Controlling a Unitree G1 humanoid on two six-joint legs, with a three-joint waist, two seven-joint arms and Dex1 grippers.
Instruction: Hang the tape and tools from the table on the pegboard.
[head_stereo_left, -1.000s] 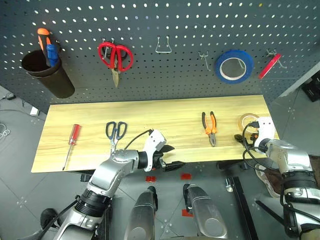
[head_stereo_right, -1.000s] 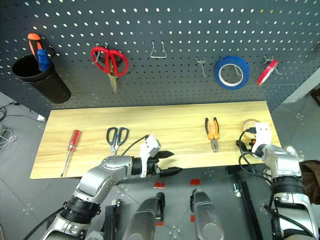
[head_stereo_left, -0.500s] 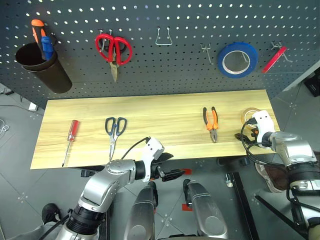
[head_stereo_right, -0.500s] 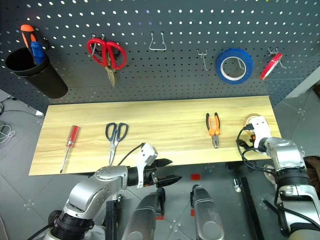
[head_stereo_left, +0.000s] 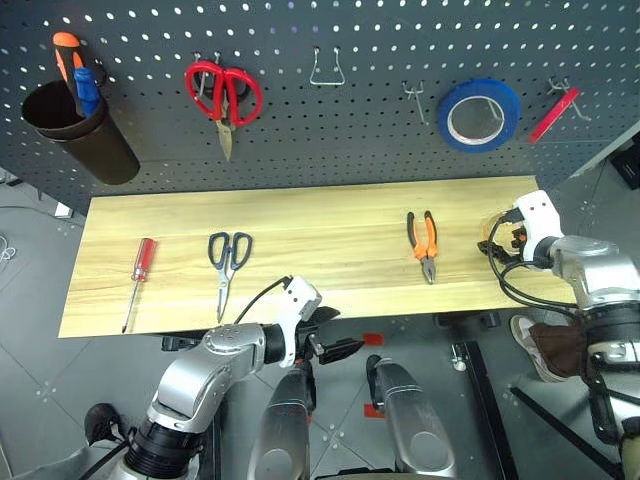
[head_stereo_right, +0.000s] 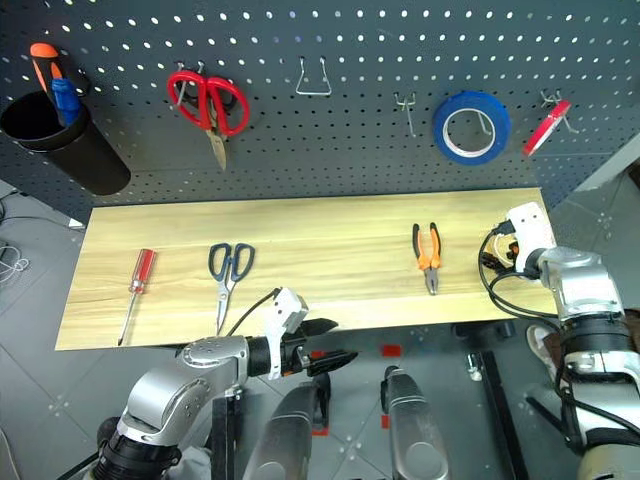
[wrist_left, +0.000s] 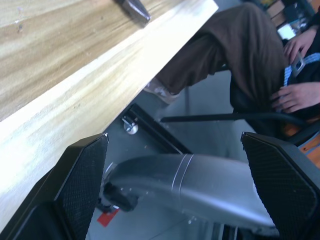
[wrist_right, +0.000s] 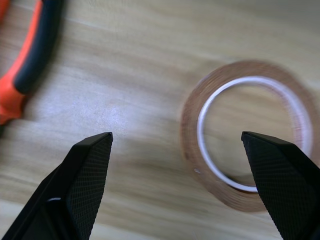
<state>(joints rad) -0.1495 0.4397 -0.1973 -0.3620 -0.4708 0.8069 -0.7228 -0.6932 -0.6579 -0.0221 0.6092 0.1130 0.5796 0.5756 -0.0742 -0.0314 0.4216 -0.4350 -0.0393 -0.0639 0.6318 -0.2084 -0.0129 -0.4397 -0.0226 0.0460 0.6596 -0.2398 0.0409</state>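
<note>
Right wrist view bares the tape (wrist_right: 250, 155) — head views probably hide it.

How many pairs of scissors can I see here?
2. The red-handled scissors hang on the dark grey pegboard, upper left. The dark-blue-handled scissors lie flat on the light wood table, left of centre. None seem hidden.
</note>
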